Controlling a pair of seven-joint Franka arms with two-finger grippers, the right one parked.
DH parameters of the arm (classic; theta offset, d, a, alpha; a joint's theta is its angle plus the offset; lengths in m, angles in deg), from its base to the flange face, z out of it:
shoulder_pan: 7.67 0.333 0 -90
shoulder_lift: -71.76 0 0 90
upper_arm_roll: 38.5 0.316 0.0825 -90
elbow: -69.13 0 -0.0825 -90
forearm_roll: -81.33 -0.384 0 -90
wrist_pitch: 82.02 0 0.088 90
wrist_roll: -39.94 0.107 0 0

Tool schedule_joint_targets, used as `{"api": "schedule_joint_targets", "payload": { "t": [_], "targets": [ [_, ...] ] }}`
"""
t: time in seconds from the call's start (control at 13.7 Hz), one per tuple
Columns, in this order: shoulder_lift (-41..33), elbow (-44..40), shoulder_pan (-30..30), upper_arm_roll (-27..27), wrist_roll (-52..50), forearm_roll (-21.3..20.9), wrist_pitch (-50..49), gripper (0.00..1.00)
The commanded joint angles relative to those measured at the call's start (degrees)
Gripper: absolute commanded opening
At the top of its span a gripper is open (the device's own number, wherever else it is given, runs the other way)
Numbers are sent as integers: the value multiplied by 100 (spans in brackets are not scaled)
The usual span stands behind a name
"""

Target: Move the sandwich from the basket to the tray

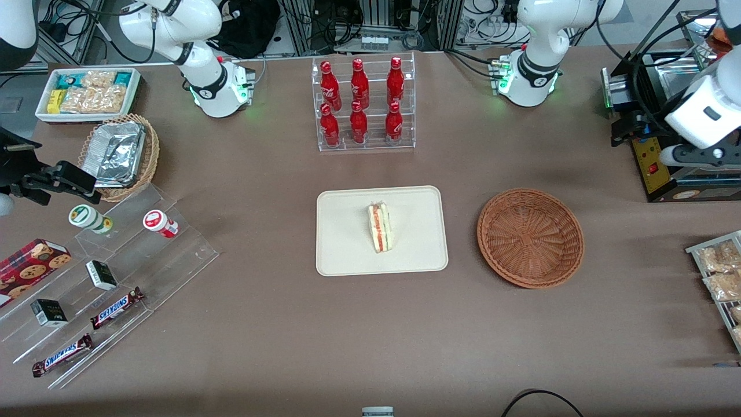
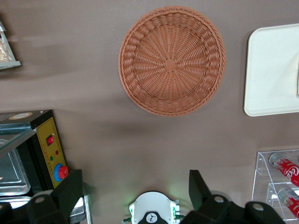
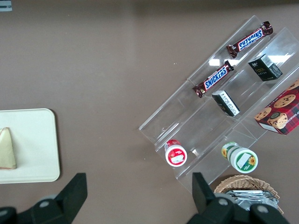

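The sandwich [image 1: 380,227] lies on its side in the middle of the cream tray [image 1: 347,249], its red and green filling edge facing up. It also shows in the right wrist view [image 3: 7,149] on the tray [image 3: 37,149]. The reddish-brown wicker basket [image 1: 530,237] is empty and sits beside the tray, toward the working arm's end. My left gripper [image 1: 689,155] is raised over the black toaster oven, apart from the basket and farther from the front camera than it. In the left wrist view the gripper [image 2: 135,186] is open and empty, looking down on the basket [image 2: 172,60] and the tray's edge [image 2: 271,70].
A clear rack of red bottles [image 1: 365,104] stands farther from the front camera than the tray. A black toaster oven [image 1: 654,168] and snack packets [image 1: 721,272] lie at the working arm's end. A clear stepped stand [image 1: 104,278], tan foil-tray basket [image 1: 118,156] and white bin [image 1: 87,92] lie at the parked arm's end.
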Motion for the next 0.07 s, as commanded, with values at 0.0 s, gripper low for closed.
{"api": "schedule_joint_targets", "payload": {
  "t": [0.0],
  "targets": [
    [-40,-71,42,-63,70,-2,-40,100]
  ]
}}
